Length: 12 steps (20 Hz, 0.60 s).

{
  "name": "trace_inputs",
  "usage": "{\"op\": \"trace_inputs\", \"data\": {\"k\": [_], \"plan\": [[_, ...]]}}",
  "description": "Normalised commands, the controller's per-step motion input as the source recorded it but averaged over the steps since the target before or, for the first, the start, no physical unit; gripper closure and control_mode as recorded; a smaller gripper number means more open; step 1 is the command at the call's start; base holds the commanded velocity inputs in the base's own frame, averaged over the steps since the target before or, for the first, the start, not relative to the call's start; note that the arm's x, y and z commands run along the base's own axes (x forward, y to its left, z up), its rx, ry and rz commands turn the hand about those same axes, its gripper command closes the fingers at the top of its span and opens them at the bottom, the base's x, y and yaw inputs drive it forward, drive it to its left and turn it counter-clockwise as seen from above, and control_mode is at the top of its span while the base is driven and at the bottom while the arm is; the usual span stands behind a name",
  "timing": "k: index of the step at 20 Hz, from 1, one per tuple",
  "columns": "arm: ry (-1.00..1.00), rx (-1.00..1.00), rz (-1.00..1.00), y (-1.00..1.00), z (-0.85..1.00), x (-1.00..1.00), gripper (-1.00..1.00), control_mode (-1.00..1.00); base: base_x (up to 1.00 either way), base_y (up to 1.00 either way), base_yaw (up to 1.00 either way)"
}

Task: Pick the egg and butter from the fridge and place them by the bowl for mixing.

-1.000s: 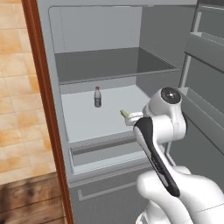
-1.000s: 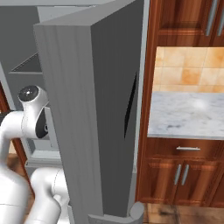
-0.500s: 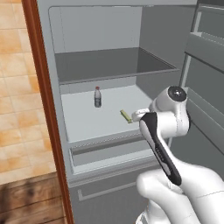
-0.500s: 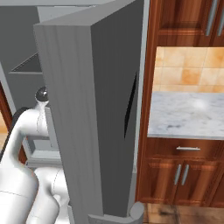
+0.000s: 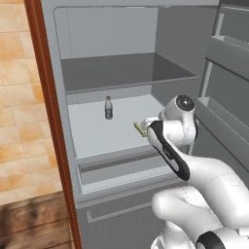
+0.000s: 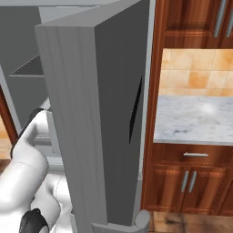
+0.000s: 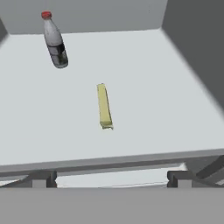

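Note:
The fridge (image 5: 121, 73) stands open, and my arm reaches in over its middle shelf (image 7: 153, 87). The butter (image 7: 103, 106), a slim pale yellow stick, lies flat on that shelf a little ahead of my gripper (image 7: 109, 178). The gripper is open, its fingertips (image 7: 42, 177) wide apart at the shelf's front edge with nothing between them. In the left base view my wrist covers part of the butter (image 5: 139, 128). The egg and the bowl are out of view.
A small clear bottle (image 7: 55, 42) with a red cap stands at the shelf's back left, also upright in the left base view (image 5: 108, 107). The open fridge door (image 6: 91, 113) blocks the right side. Beyond it lie a marble counter (image 6: 195, 118) and wooden cabinets.
The arm has leaned further into the fridge and lower toward the middle shelf, now covering more of the butter in the left base view. The gripper stays open.

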Motion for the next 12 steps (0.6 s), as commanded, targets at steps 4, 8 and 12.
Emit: {"op": "trace_inputs", "data": {"k": [4, 8, 12], "plan": [[0.00, 0.00, 0.00, 0.00, -0.23, 0.63, -1.00, -1.00, 0.00, 0.00, 0.00], [0.04, 0.00, 0.00, 0.00, -0.34, 0.66, -1.00, -1.00, 0.00, 0.00, 0.00], [0.05, 0.00, 0.00, 0.00, -0.37, 0.66, -1.00, -1.00, 0.00, 0.00, 0.00]]}}
